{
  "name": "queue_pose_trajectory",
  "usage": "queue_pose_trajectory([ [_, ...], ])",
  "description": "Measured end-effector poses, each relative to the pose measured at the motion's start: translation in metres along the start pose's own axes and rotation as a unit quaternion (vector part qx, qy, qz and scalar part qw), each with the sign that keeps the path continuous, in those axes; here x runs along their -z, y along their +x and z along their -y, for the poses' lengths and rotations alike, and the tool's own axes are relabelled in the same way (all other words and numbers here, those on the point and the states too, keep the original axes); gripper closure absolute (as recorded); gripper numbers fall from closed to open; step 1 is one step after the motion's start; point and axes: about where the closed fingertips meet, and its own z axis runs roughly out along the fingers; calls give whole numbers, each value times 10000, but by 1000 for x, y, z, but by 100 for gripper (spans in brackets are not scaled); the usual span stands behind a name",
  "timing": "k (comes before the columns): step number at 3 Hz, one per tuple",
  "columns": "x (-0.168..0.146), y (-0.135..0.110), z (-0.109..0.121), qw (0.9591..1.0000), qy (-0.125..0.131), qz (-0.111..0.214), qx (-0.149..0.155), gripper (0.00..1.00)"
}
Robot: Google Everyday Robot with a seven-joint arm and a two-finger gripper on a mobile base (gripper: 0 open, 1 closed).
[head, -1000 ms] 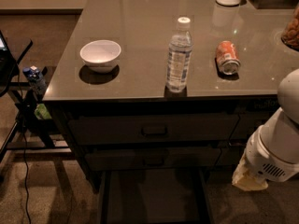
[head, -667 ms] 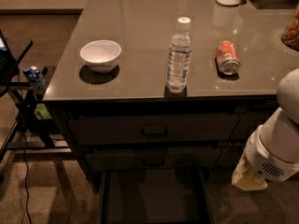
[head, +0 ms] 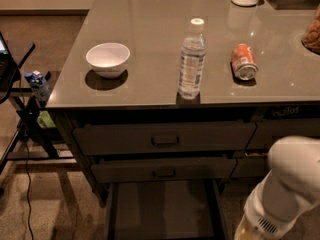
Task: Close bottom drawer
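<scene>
The table [head: 150, 24] fills the upper half of the view. Under its near edge, at six o'clock, the bottom drawer [head: 161, 210] stands pulled out, its flat grey floor showing. It runs off the lower edge, so its front panel and handle are out of sight. The two taller drawers above it [head: 165, 140] [head: 163, 172] sit roughly flush with the cabinet.

By my reading the closing has not begun and this is the approach. The white arm [head: 290, 181] hangs at the five o'clock corner. The tool [head: 248, 230] is at its lower end, cut by the frame edge, and I cannot tell whether it is spread or pressed together.

The open drawer lies at about nine o'clock from the tool, just beside it, and I see no contact between them. The next move probably calls for bringing the tool round toward six o'clock, in front of the hidden panel. From there it would push straight toward twelve o'clock, squarely, so the drawer runs in without skewing.

On the tabletop a water bottle [head: 192, 59] stands near the front edge. A bowl [head: 107, 59] sits at its nine o'clock and a tipped can [head: 244, 62] at its three o'clock, all away from the push.
</scene>
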Motion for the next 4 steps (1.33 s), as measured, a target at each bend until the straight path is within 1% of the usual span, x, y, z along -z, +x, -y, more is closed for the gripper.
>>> queue_pose_trajectory([
  [1,-73,15,-7,9978,-566,-111,-339,100],
  [2,-73,15,-7,9978,-567,-110,-339,100],
  [3,-93,18,-7,9964,-746,43,-405,100],
  [4,-154,24,-3,9912,-1086,19,-753,100],
])
